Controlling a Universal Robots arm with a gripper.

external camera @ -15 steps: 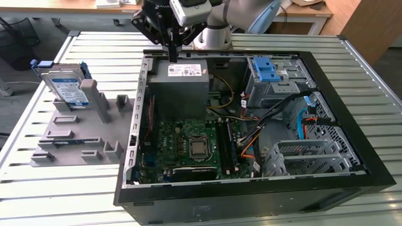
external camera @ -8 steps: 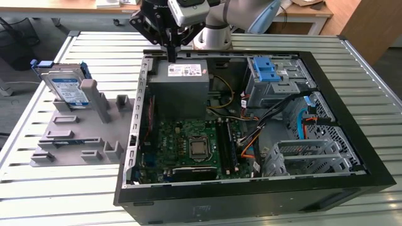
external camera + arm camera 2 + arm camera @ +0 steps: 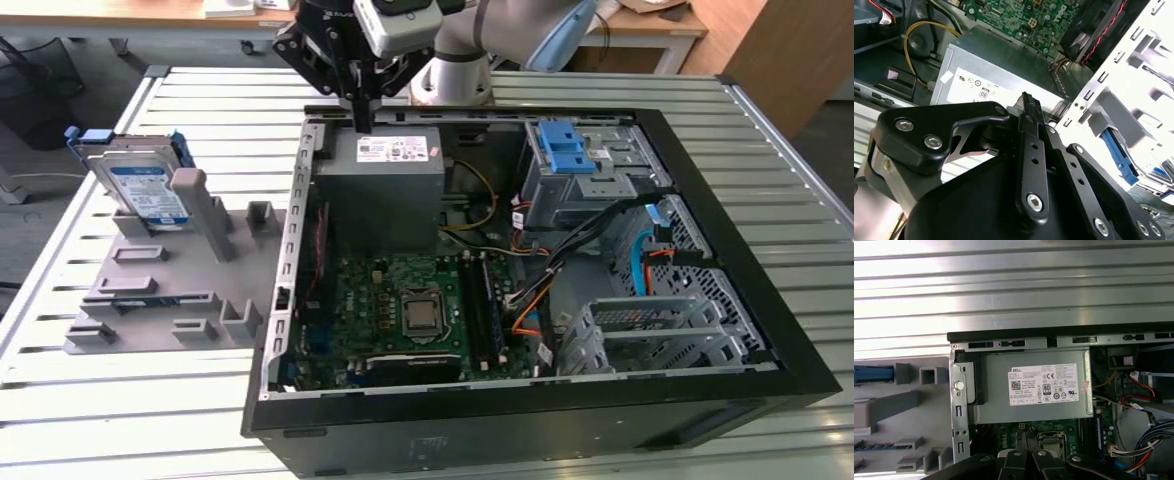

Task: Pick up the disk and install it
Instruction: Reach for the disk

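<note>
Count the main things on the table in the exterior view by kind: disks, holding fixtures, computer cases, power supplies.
Disk: 1
Grey fixture: 1
Computer case: 1
Power supply: 1
Total: 4

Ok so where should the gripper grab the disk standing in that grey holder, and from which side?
Probably from above. The disk stands on edge in the grey holder, lower end seated, top free, so pinch the upper part across its flat faces.
</note>
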